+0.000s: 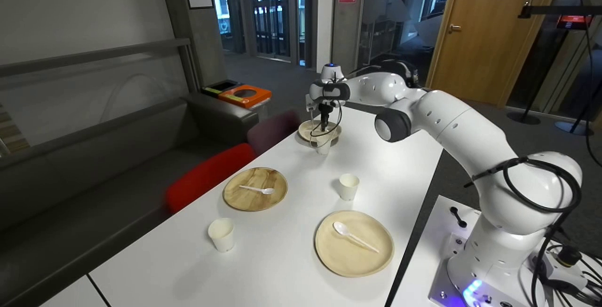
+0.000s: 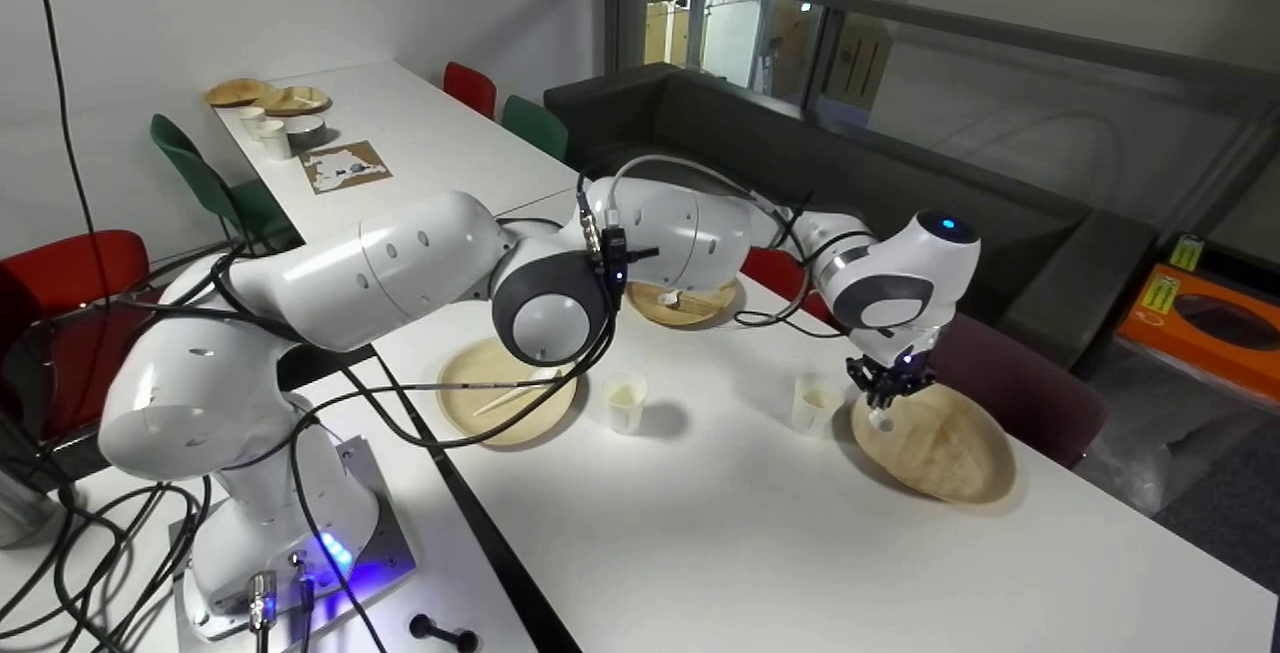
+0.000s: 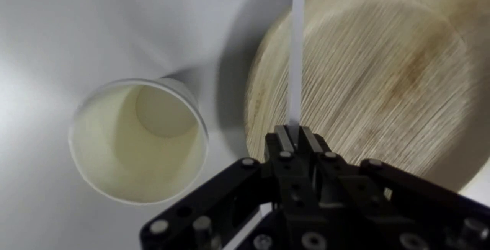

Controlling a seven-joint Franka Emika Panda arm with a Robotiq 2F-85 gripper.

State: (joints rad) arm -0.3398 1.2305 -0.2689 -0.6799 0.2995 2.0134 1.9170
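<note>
My gripper (image 3: 294, 137) is shut on the thin handle of a white plastic spoon (image 3: 296, 58). The handle sticks out forward from the fingertips, over the rim of a round wooden plate (image 3: 375, 89). The spoon's rounded end (image 2: 881, 420) shows as a pale spot under the gripper (image 2: 888, 388) in an exterior view. The plate (image 2: 945, 458) lies below and beside the gripper near the table's far end. A white paper cup (image 3: 138, 142) stands upright, empty, close to the plate. The cup also shows in both exterior views (image 1: 323, 146) (image 2: 815, 403).
A second plate (image 1: 235, 194) with a white spoon (image 1: 265, 190) lies by the red chair (image 1: 209, 175). A third plate (image 1: 338, 262) with a spoon (image 1: 355, 237) lies nearer the robot base. Two more cups (image 1: 348, 187) (image 1: 221, 235) stand on the table. Cables (image 2: 470, 441) hang from the arm.
</note>
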